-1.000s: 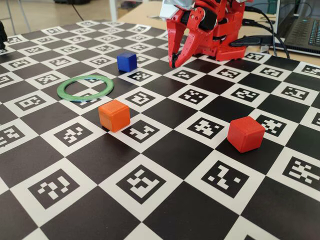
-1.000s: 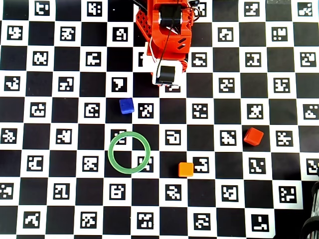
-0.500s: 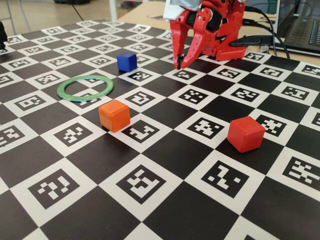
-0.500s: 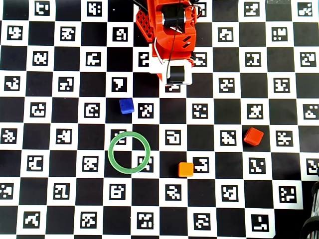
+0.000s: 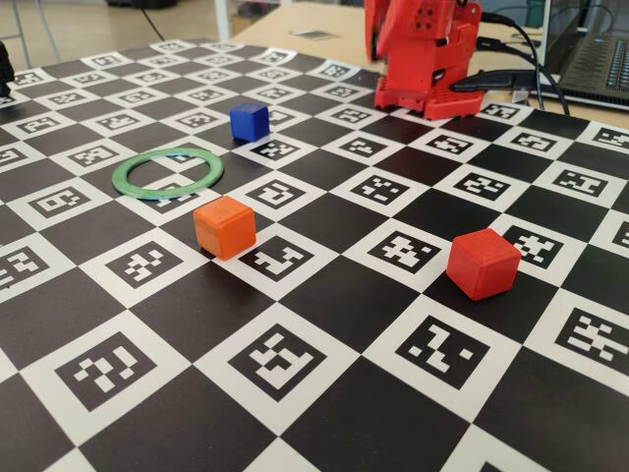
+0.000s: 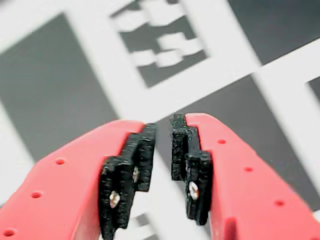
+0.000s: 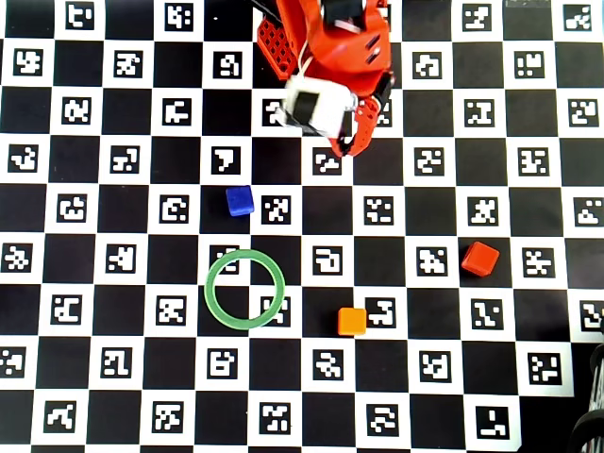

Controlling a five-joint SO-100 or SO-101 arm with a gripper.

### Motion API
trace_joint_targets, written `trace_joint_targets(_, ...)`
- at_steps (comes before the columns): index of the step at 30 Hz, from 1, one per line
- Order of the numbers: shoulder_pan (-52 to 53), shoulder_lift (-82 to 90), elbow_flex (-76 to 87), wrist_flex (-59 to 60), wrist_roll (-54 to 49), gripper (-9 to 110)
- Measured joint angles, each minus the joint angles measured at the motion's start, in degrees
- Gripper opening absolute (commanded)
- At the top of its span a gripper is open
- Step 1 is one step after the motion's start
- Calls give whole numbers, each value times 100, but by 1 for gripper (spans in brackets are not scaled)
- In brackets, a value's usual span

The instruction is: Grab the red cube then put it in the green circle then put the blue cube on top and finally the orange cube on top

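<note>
Here the red two-finger hand hangs near the arm's base at the top of the overhead view, its black pads drawn close with only a thin slit between them and nothing held; in that view the blur makes the tips hard to read. The small matte red plastic cube sits on the checkered marker-printed table, well apart from the hand, at the right of the overhead view. The thin flat green plastic ring lies empty left of centre. The small deep-blue plastic cube rests just above the ring, apart from it. The small bright orange plastic cube stands to the ring's lower right.
</note>
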Motion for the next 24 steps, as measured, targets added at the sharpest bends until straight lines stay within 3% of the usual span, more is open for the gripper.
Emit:
trace_joint_targets(7, -712, -3006, -2769, 993, 1890, 17)
trace_joint_targets(13, -1477, -4834, -3990, 1406, 3621, 22)
trace_joint_targets(17, -2039, -5994, -4852, 1635, 5027, 35)
trace_joint_targets(21, -2505, -7427, -6196, 1819, 6372, 36)
trace_joint_targets(24, -2689, -7998, -6803, 1802, 6794, 37)
